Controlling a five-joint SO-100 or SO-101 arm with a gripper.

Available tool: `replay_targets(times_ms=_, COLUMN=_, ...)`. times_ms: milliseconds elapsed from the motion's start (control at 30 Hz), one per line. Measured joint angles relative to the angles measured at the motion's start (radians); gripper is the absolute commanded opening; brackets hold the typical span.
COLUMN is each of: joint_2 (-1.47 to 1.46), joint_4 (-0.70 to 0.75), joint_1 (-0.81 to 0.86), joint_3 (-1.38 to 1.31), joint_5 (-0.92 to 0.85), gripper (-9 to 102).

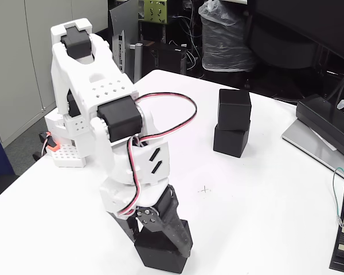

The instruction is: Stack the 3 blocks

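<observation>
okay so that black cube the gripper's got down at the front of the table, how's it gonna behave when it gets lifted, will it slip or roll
The cube looks stiff, with flat faces, so it should sit squarely between the gripper's fingers and not roll. Its matte surface probably gives fair grip. Two like it already stand stacked, slightly offset, suggesting they balance easily; weight can't be judged.

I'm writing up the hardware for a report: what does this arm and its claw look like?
The arm is made of white plastic segments with black motor blocks set into the joints. Red, black and white wires loop along its side. One panel has two slanted slots, another a grid of small holes. The claw is black.
</observation>
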Motion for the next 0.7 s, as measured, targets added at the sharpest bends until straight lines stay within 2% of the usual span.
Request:
replay_targets(times_ms=133, joint_2=0.057, joint_4=0.048, joint_1=-0.011, joint_3=0.012, joint_5=0.021, gripper=1)
replay_targets(times_ms=300, joint_2=0.163, joint_4=0.152, joint_1=-0.061, joint_3=-0.049, joint_5=0.152, gripper=1)
replay_targets(times_ms=600, joint_2=0.195, joint_4=0.453, joint_1=-0.204, joint_3=-0.377, joint_5=0.301, gripper=1)
replay_targets(times_ms=700, joint_2=0.198, joint_4=0.495, joint_1=-0.252, joint_3=-0.502, joint_5=0.341, gripper=1)
